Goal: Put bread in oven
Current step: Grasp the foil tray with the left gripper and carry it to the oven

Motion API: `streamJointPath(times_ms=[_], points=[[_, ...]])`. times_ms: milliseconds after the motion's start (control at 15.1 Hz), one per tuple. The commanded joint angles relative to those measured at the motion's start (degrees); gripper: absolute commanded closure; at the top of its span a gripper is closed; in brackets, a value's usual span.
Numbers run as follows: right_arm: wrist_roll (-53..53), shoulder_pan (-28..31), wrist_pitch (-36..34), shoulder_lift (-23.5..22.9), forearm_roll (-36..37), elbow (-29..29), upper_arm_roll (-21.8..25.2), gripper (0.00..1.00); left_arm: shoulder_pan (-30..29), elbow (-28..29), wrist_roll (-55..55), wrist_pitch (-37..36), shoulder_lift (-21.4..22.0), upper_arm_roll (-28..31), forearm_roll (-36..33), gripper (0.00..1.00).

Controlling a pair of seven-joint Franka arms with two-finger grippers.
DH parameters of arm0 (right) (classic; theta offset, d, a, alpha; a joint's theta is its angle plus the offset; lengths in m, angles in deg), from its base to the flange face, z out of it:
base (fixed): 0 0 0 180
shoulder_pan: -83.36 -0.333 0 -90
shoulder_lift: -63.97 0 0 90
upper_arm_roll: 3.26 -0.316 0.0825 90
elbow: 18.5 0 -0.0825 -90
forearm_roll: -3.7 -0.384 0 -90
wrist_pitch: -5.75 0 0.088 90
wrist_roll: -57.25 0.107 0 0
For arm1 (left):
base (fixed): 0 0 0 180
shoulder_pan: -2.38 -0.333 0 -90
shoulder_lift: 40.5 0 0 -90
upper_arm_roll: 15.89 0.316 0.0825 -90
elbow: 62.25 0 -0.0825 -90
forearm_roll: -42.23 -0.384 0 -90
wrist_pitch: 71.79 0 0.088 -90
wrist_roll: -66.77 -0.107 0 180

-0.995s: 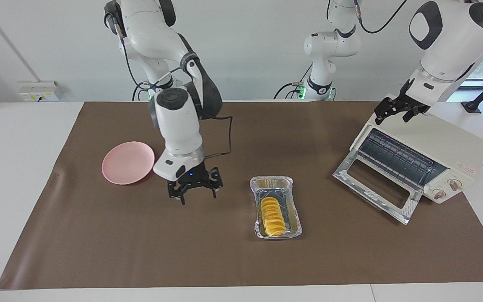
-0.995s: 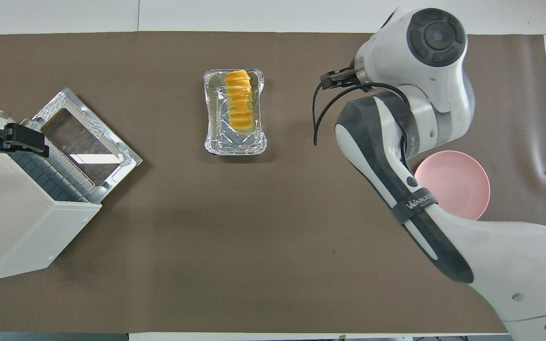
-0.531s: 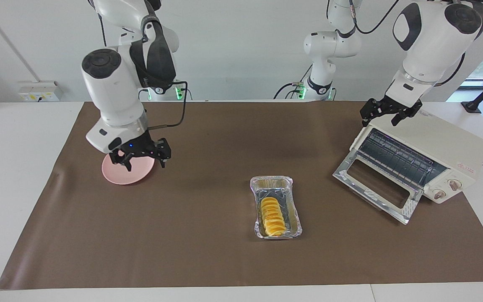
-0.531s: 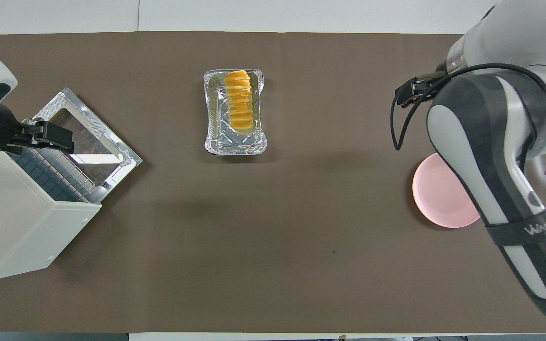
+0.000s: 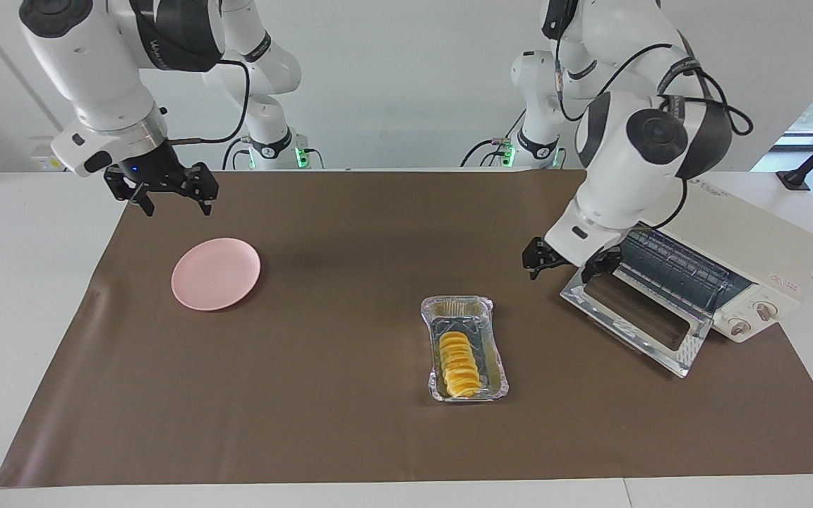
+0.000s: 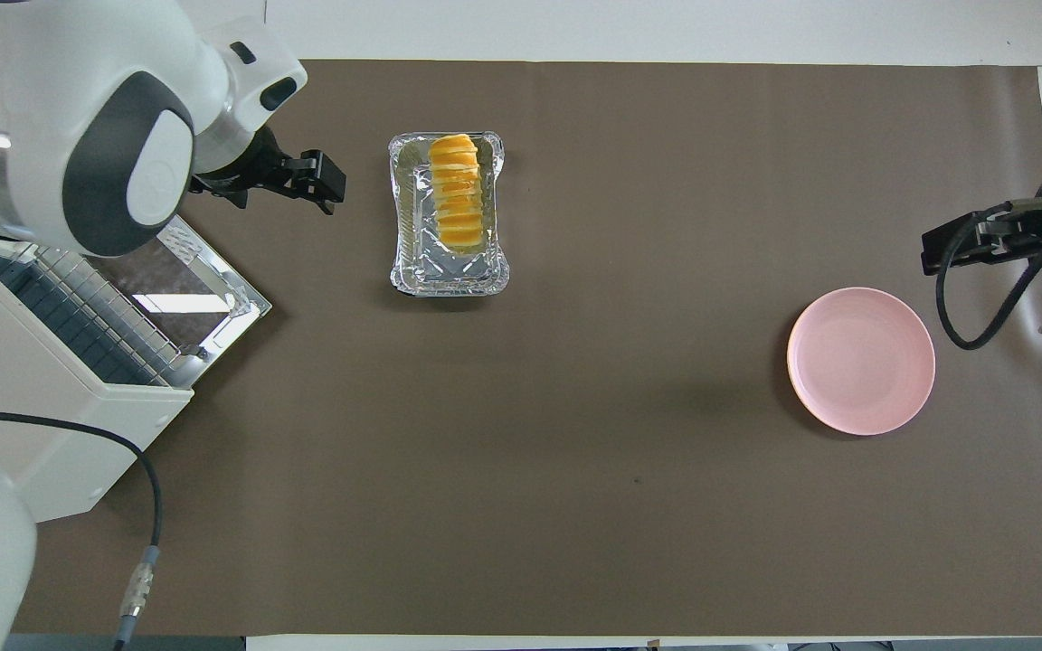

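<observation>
While the bread (image 5: 459, 364) is lying in the foil tray (image 5: 495, 353) at lower centre of the facing view, the oven (image 5: 752, 261) is sitting at centre right with its door (image 5: 632, 324) hanging open. Just beside that door, the left tool (image 5: 567, 262) is hovering released. At upper left, the right tool (image 5: 161, 189) is hanging released above the pink plate (image 5: 215, 274) on the worktop (image 5: 308, 423).

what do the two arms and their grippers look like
Both arms are glossy white rounded shells with dark grey or black joint covers and round caps. Each ends in a small black gripper: the left gripper, the right gripper. A thin black cable loops along each wrist. The right arm's dark band bears white lettering.
</observation>
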Motion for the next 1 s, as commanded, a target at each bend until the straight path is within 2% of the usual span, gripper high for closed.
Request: streamJointPath(times_ms=[0, 133, 332, 664, 796, 929], points=[[-2.9, 2.7, 0.9, 1.2, 0.3, 3.4, -0.7, 0.00, 5.5, -9.2, 7.7, 0.5, -7.6, 1.2, 1.2, 0.00], [1.6, 4.0, 1.8, 2.4, 0.1, 5.5, -0.7, 0.00, 10.5, -9.7, 12.0, 5.1, -12.2, 1.7, 1.2, 0.00], [4.2, 4.9, 3.7, 1.8, -0.1, 5.6, -0.8, 0.00, 13.8, -9.8, 16.5, 11.8, -16.5, 2.4, 0.6, 0.00], [5.8, 5.1, 3.5, 1.4, -0.2, 5.6, -0.8, 0.00, 15.8, -7.1, 16.7, 15.4, -16.6, 3.4, 0.7, 0.00], [6.0, 5.1, 3.0, 1.6, -0.3, 5.7, -0.8, 0.00, 17.3, -7.0, 17.7, 17.8, -19.0, 3.7, 0.6, 0.00], [7.8, 5.3, 2.4, 2.1, -3.0, 6.4, -0.7, 0.00, 17.2, -6.9, 17.9, 18.0, -19.4, 3.8, 0.3, 0.00]])
